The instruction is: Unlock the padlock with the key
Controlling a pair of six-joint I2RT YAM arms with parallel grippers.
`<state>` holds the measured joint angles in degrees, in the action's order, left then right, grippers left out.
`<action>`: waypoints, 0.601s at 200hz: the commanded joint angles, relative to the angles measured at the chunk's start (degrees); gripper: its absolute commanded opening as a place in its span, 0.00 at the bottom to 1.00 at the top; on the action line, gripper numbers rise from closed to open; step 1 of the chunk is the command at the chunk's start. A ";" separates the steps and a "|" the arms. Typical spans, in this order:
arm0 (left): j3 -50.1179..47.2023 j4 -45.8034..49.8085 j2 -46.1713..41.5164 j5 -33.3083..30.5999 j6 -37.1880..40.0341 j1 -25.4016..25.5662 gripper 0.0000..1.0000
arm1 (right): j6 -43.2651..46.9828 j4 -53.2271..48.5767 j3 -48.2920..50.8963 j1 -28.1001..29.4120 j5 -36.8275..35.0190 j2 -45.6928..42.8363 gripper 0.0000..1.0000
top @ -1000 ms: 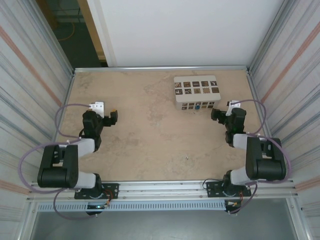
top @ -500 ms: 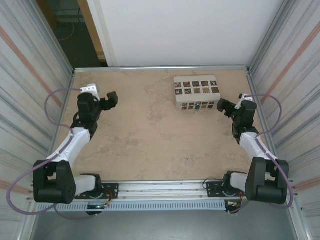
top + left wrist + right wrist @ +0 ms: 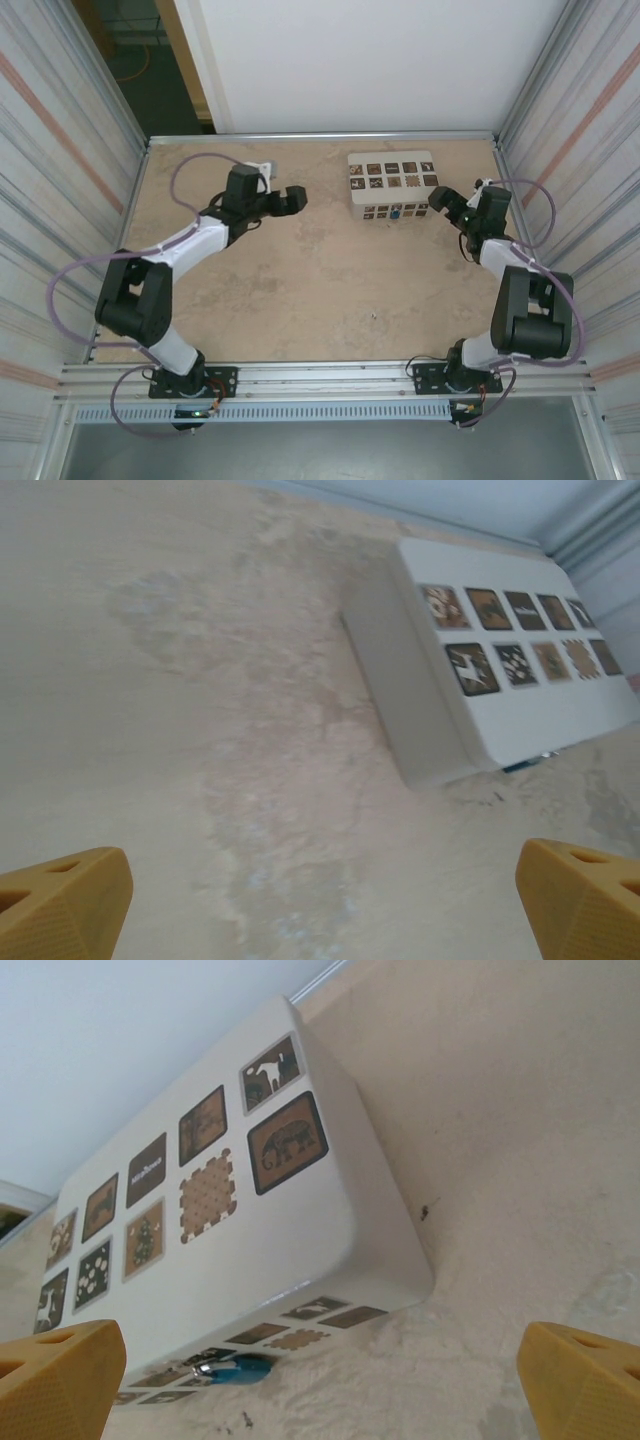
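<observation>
Progress: the task is judged to be at the approach stage. The tiny blue padlock with a small silvery metal part (image 3: 397, 212) hangs on the front of the white rectangular box with brown grid squares (image 3: 392, 185), apparently touching its side wall. Neither gripper touches the padlock. Whether its shackle is closed is too small to tell, and no key can be identified with confidence. Finding the key, grasping it, inserting it and turning it all appear outstanding.

Left gripper (image 3: 290, 198): in the left wrist view its orange fingertips (image 3: 60, 900) stand wide apart at the frame's lower corners, with bare tan stone-patterned tabletop (image 3: 200, 730) between them. It holds nothing and touches nothing. The box (image 3: 520, 710) lies ahead and to the right of it, well apart.

Right gripper (image 3: 443, 200): its jaws are likewise spread wide and empty. The box (image 3: 280, 1260) stands near, directly ahead. The padlock (image 3: 238, 1368) sits ahead and towards this gripper's left fingertip (image 3: 60, 1370), near it but clear of contact.
</observation>
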<state>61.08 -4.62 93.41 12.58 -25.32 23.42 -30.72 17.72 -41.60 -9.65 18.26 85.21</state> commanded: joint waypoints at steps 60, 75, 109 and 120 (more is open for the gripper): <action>17.88 -2.65 19.04 13.72 -7.97 5.24 0.99 | -1.50 5.29 -10.25 -0.37 8.62 14.05 0.99; 20.80 -2.77 22.15 14.76 -8.50 6.05 0.99 | -1.36 5.05 -11.71 -0.37 9.72 15.77 0.99; 26.83 -2.72 28.77 16.65 -9.50 7.33 0.99 | -1.20 5.57 -13.86 0.11 12.37 18.36 0.99; 28.58 -2.67 30.39 17.09 -9.86 7.59 0.99 | -0.75 5.05 -14.65 0.39 12.72 18.87 0.99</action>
<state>85.14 -6.28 120.46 26.44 -33.47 30.37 -31.48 22.06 -53.82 -9.76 28.05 102.63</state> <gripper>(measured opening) 0.987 0.990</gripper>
